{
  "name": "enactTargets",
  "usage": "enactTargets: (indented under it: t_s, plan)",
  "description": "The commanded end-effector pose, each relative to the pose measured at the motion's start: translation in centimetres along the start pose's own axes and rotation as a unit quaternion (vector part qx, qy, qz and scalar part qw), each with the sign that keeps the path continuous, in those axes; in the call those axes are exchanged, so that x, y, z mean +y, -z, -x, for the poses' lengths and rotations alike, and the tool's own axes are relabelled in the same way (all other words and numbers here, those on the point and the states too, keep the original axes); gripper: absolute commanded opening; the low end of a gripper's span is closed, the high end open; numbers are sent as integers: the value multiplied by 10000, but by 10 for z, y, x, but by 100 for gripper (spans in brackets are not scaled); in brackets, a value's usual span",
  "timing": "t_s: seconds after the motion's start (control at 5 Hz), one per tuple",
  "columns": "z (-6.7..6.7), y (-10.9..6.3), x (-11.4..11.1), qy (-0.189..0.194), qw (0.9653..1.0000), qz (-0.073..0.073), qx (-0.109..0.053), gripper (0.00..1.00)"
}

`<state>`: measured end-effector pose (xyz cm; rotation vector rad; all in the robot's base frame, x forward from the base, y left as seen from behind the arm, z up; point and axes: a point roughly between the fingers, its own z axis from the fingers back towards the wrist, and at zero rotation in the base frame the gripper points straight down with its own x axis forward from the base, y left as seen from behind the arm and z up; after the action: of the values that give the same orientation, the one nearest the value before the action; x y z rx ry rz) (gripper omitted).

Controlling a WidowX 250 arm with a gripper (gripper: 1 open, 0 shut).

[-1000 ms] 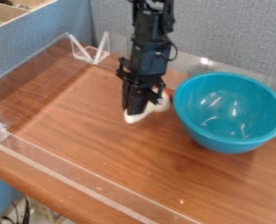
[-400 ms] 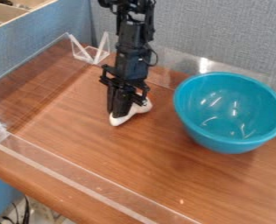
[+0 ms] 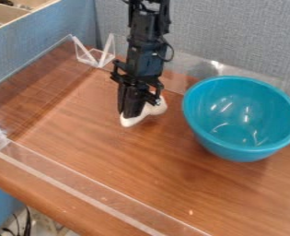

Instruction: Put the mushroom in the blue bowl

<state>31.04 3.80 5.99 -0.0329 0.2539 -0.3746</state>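
My black gripper (image 3: 136, 108) points steeply down at the wooden table (image 3: 98, 138), left of the blue bowl (image 3: 221, 129). Its fingers are shut on the mushroom (image 3: 141, 117), whose cream-white body shows just below and beside the fingertips, at or just above the table top. I cannot make out the orange-red cap. The glossy teal bowl stands upright at the right, with nothing in it, a short gap away from the gripper and the mushroom.
A low clear plastic wall (image 3: 37, 69) runs along the table's left, back and front edges. A blue partition (image 3: 42, 32) stands at the back left and a grey wall (image 3: 233, 37) behind the bowl.
The gripper, with the mushroom in it, swung a little to the left, away from the bowl, then came partly back. It stays shut and low over the table. The bowl has not moved.
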Motion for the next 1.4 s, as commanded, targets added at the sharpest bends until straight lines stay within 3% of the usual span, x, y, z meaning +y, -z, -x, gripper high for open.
enactTargets:
  t_s: [0.0,0.4,0.6,0.8,1.2]
  plan:
    - [-6,-36,-2,259,9979,-323,-498,0]
    - [-18,-61,-12,436,9940,-575,-826,0]
    - [-32,-77,-31,851,9892,-733,-940,0]
    - [-41,-95,-51,1298,9816,-925,-1052,0]
    - [-77,-110,-97,2164,9637,-1116,-1096,0]
